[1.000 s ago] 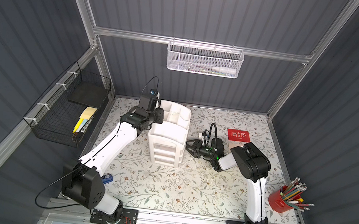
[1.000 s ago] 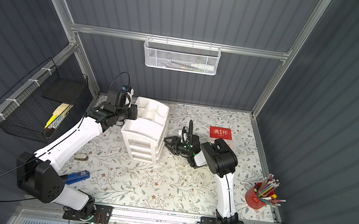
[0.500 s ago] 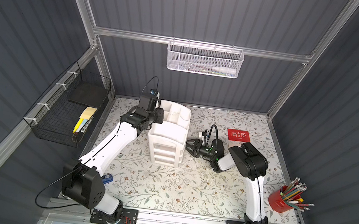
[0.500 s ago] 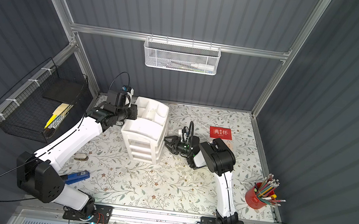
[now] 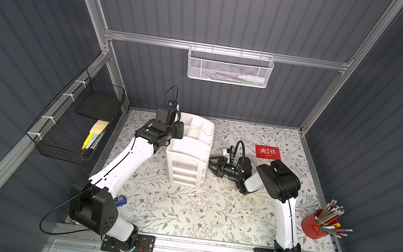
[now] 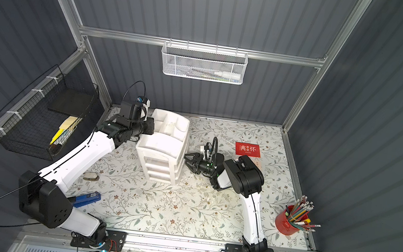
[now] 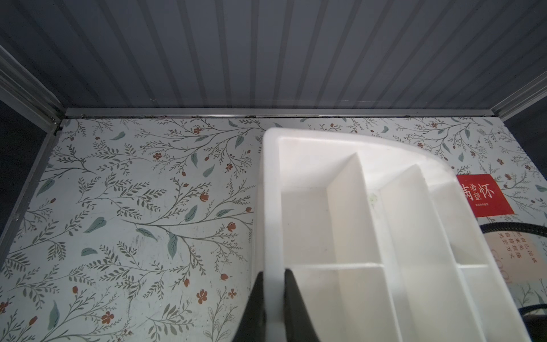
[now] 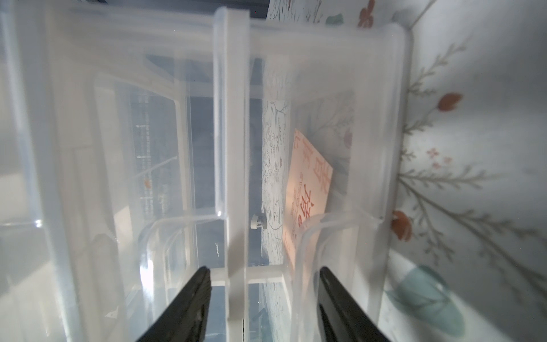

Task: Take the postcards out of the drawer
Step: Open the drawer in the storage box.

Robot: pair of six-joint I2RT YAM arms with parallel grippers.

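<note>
A white drawer unit (image 5: 187, 162) stands mid-table. My left gripper (image 7: 273, 275) is shut on the rim of its divided top tray (image 7: 355, 207), at the unit's left back corner (image 5: 179, 130). My right gripper (image 8: 263, 275) is open at the unit's right side (image 5: 212, 164), its fingers on either side of a clear drawer's front bar. Inside that drawer lies a peach-pink postcard (image 8: 307, 183), tilted. A red postcard (image 5: 267, 152) with white characters lies on the table at the back right. A pale postcard (image 7: 509, 254) lies near it, partly under the right arm.
A red cup of pencils (image 5: 315, 225) stands at the front right. A black wire basket (image 5: 74, 125) with yellow pads hangs on the left wall, a white mesh basket (image 5: 230, 66) on the back wall. A blue tool (image 6: 85, 199) lies near the left arm's base.
The right arm has shifted slightly beside the drawer unit. The left arm and its grip on the tray rim are unchanged.
</note>
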